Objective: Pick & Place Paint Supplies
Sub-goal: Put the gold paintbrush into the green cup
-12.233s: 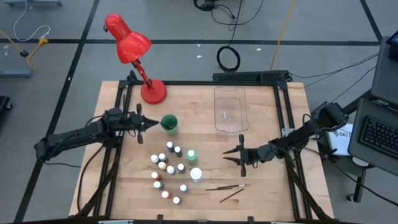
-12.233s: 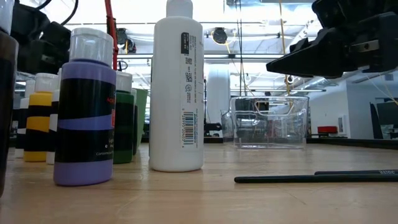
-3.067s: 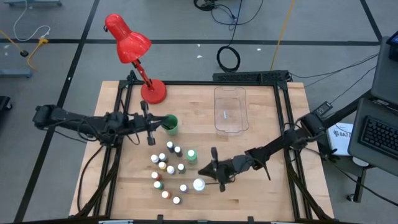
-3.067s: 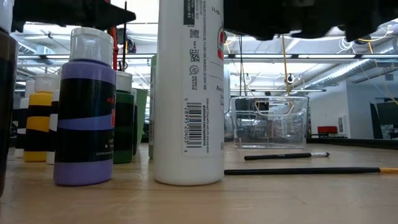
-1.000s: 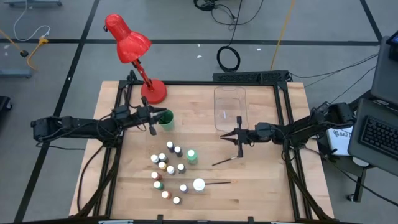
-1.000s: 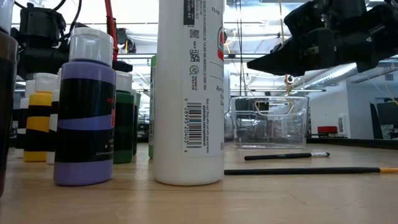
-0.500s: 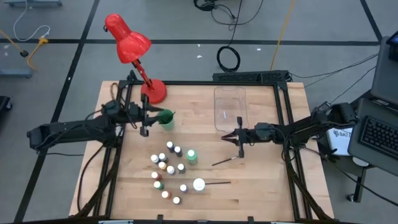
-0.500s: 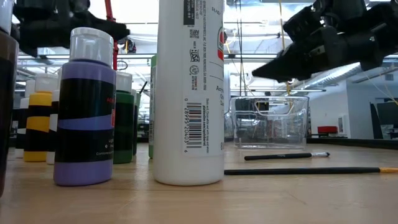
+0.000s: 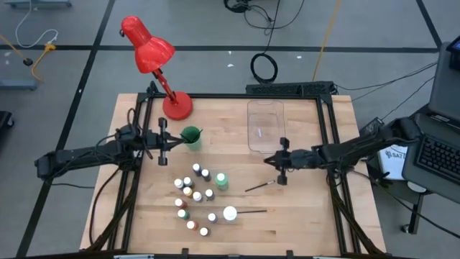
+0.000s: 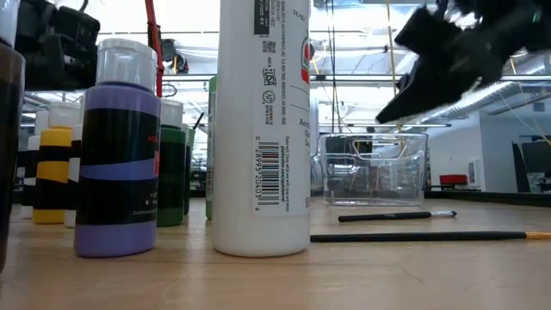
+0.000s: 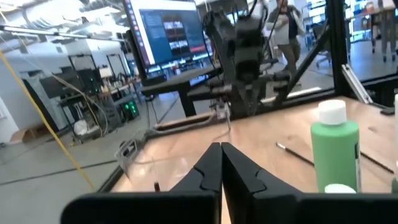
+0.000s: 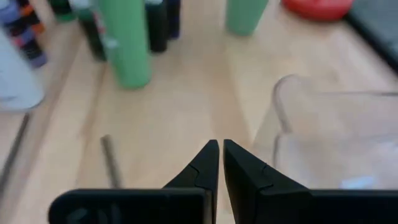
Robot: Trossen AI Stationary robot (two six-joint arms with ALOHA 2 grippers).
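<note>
While both arms hang over the table with nothing in them, the left gripper [image 9: 162, 141] sits at 9 o'clock of the green cup [image 9: 191, 137], jaws pinched together. Right gripper [image 9: 282, 161], jaws closed too, is at 5 o'clock of the clear bin [image 9: 266, 126]. Tiny paint bottles [image 9: 194, 198], green bottle [image 9: 221, 180] and white bottle [image 9: 229, 213] cluster at table centre; one paintbrush [image 9: 260, 185] lies at 7 o'clock of the right gripper.

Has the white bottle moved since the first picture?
Yes. The white bottle now stands farther from the bin, toward the table's near edge, no longer just below the green bottle.
</note>
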